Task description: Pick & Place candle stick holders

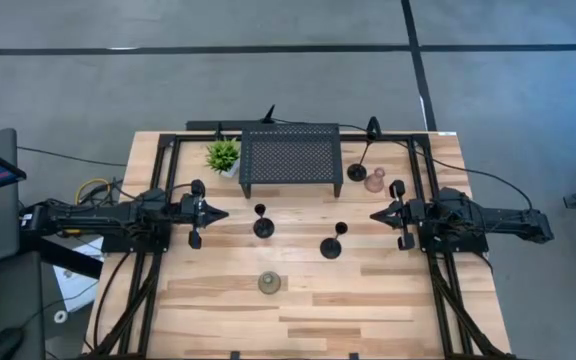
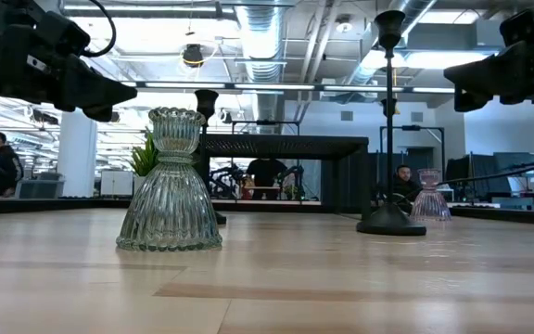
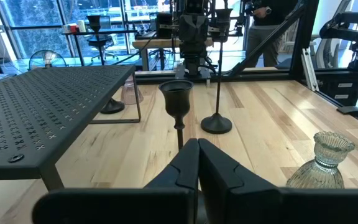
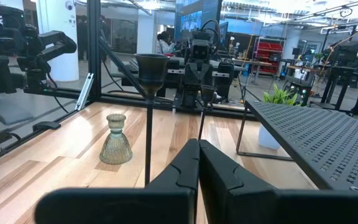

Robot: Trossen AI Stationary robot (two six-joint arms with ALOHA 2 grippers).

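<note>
Two dark arms face each other across a pale wooden table [image 1: 298,300], both grippers clenched and empty. The left gripper [image 1: 220,212] points straight at a short black candle stick holder [image 1: 262,222] just ahead of its fingertips, stem upright. The right gripper [image 1: 376,215] aims toward a taller black holder [image 1: 333,243], which stands a little nearer the front edge than its line of reach. Each arm appears nearest its own piece.

A squat olive-green glass holder [image 1: 269,283] sits alone toward the front. A pinkish glass holder [image 1: 374,180] and a third black holder [image 1: 356,172] stand beside the black perforated stand [image 1: 290,155]; a potted plant [image 1: 223,156] flanks its other side. Behind lies an open workshop with people seated.
</note>
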